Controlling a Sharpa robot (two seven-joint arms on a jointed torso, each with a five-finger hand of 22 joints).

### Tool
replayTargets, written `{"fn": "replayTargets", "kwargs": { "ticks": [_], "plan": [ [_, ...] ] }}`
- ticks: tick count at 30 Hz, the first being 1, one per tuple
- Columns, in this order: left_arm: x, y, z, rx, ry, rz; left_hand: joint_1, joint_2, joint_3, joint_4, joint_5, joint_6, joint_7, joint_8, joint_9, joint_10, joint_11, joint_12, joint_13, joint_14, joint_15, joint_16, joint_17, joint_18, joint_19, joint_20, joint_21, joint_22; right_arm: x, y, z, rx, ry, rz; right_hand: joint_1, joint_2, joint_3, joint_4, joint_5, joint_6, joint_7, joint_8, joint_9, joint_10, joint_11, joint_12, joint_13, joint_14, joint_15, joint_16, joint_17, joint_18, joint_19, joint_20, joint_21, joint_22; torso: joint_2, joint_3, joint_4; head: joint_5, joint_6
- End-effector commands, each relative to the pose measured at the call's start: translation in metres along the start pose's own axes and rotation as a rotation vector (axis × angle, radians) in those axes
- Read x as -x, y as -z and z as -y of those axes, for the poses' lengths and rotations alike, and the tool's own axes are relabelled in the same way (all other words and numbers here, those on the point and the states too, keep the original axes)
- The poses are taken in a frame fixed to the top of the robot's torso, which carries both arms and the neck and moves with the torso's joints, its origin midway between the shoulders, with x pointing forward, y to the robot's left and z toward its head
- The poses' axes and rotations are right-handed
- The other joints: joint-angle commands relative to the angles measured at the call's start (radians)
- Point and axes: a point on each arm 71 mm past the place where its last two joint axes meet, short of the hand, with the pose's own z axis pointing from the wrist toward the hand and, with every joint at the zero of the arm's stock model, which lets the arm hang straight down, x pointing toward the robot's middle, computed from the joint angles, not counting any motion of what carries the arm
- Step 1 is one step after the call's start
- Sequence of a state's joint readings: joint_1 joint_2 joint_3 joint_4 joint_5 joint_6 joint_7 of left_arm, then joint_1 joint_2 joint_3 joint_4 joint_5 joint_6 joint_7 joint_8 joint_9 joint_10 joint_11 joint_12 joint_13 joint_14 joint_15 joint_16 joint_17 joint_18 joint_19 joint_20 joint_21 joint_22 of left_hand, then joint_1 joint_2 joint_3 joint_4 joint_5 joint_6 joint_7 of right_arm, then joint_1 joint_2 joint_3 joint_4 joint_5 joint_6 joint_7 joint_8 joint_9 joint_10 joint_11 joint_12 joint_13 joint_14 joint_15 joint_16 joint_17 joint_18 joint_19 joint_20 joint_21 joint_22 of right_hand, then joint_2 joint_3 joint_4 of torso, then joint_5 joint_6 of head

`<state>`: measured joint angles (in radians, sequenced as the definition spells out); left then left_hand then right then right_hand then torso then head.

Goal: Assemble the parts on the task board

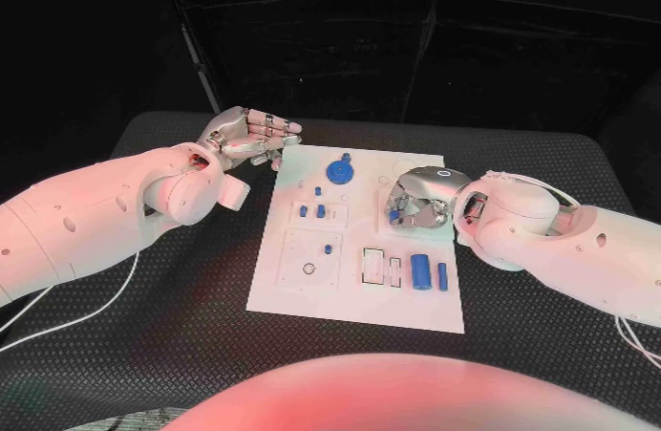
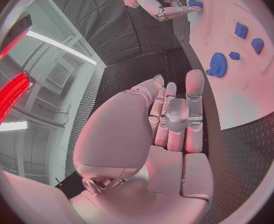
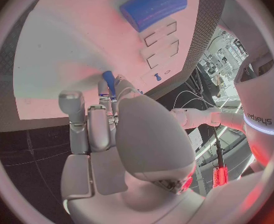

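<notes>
Our right hand [image 1: 417, 202] sits over the middle of the white task board [image 1: 276, 288], fingers curled around a small blue part [image 3: 109, 82], likely to push it into a slot. Our left hand [image 1: 248, 135] waits at the upper left, off the board, fingers loosely bent and holding nothing. The blue gear [image 1: 340, 171] lies near the board's top edge.

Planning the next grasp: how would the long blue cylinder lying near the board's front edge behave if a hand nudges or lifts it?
The cylinder looks round and lies on its side on the flat board, so a sideways nudge would probably roll it. It seems rigid, likely plastic, so light and unbending. Its smooth surface may slip between metal fingers.
</notes>
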<state>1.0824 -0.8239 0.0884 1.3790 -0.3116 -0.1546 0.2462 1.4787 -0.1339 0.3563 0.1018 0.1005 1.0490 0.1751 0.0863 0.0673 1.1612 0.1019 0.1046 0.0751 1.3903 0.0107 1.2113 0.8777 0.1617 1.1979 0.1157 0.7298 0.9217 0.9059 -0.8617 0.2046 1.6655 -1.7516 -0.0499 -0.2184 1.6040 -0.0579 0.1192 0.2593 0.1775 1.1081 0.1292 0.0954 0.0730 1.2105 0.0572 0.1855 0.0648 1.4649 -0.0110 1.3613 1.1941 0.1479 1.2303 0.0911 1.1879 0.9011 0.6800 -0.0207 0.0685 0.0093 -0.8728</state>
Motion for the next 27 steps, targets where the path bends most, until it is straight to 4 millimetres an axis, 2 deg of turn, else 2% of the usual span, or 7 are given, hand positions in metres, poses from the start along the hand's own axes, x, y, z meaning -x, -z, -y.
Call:
{"fn": "replayTargets", "kwargs": {
  "ticks": [1, 7, 13, 19, 27],
  "plan": [
    [0.000, 0.000, 0.001, -0.009, 0.006, -0.006, -0.002, -0.002, 0.002, -0.004, 0.001, -0.003, 0.000, -0.005, -0.001, -0.007, 0.002, 0.005, -0.001, -0.005, 0.005, -0.005, -0.002, 0.010, -0.002, 0.001, -0.001, 0.001, 0.003, 0.001, -0.003, 0.016, -0.009, 0.030, 0.010, 0.003, 0.013, 0.000, -0.003, 0.014, -0.002, 0.000, 0.001, 0.016, 0.001, -0.009, 0.000, 0.046, -0.010, 0.008, 0.006, -0.020, 0.010, -0.003, 0.009, 0.007, -0.001, 0.0002, -0.0008, 0.000, 0.000],
    [0.002, 0.001, 0.000, -0.006, 0.005, -0.002, -0.002, -0.002, 0.002, -0.004, 0.001, -0.003, 0.000, -0.005, -0.001, -0.007, 0.002, 0.005, -0.001, -0.005, 0.005, -0.005, -0.002, 0.010, -0.002, 0.001, -0.001, 0.001, 0.011, 0.007, -0.008, 0.020, -0.074, 0.113, 0.004, 0.006, 0.034, 0.003, -0.008, 0.031, -0.005, 0.003, 0.001, 0.041, -0.003, -0.019, 0.002, 0.050, -0.013, 0.021, 0.023, -0.024, 0.021, -0.006, 0.025, 0.031, -0.002, 0.0019, -0.0025, -0.001, 0.000],
    [0.003, 0.002, -0.001, -0.004, 0.005, 0.002, -0.002, -0.002, 0.002, -0.004, 0.001, -0.003, 0.000, -0.005, -0.001, -0.007, 0.002, 0.005, -0.001, -0.005, 0.005, -0.005, -0.002, 0.010, -0.002, 0.001, -0.001, 0.001, 0.018, 0.016, -0.012, 0.028, -0.122, 0.152, 0.006, 0.006, 0.043, 0.000, -0.008, 0.035, -0.004, 0.003, 0.001, 0.046, -0.004, -0.024, 0.002, 0.051, -0.013, 0.023, 0.026, -0.025, 0.023, -0.007, 0.029, 0.037, -0.002, -0.0011, 0.0007, -0.005, 0.000],
    [0.003, 0.002, -0.001, -0.003, 0.005, 0.002, -0.002, -0.002, 0.002, -0.004, 0.001, -0.003, 0.000, -0.005, -0.001, -0.007, 0.002, 0.005, -0.001, -0.005, 0.005, -0.005, -0.002, 0.010, -0.002, 0.001, -0.001, 0.001, 0.035, 0.022, -0.023, 0.054, -0.198, 0.204, 0.009, 0.004, 0.054, -0.005, -0.006, 0.037, -0.003, 0.000, 0.001, 0.050, -0.004, -0.033, 0.002, 0.050, -0.013, 0.024, 0.026, -0.025, 0.022, -0.007, 0.031, 0.037, 0.000, -0.0002, 0.0022, -0.005, 0.003],
    [0.003, 0.001, -0.001, -0.002, 0.005, 0.003, -0.004, -0.002, 0.002, -0.004, 0.001, -0.002, 0.000, -0.005, 0.000, -0.007, 0.001, 0.006, -0.001, -0.005, 0.005, -0.006, -0.003, 0.011, -0.003, 0.001, -0.003, -0.001, 0.037, 0.015, -0.046, 0.115, -0.283, 0.183, 0.012, -0.006, 0.067, -0.014, -0.003, 0.039, -0.002, -0.002, 0.000, 0.055, -0.003, -0.043, 0.002, 0.050, -0.012, 0.025, 0.025, -0.025, 0.021, -0.007, 0.033, 0.039, -0.001, -0.0013, 0.0026, 0.006, 0.002]
  ]
}}
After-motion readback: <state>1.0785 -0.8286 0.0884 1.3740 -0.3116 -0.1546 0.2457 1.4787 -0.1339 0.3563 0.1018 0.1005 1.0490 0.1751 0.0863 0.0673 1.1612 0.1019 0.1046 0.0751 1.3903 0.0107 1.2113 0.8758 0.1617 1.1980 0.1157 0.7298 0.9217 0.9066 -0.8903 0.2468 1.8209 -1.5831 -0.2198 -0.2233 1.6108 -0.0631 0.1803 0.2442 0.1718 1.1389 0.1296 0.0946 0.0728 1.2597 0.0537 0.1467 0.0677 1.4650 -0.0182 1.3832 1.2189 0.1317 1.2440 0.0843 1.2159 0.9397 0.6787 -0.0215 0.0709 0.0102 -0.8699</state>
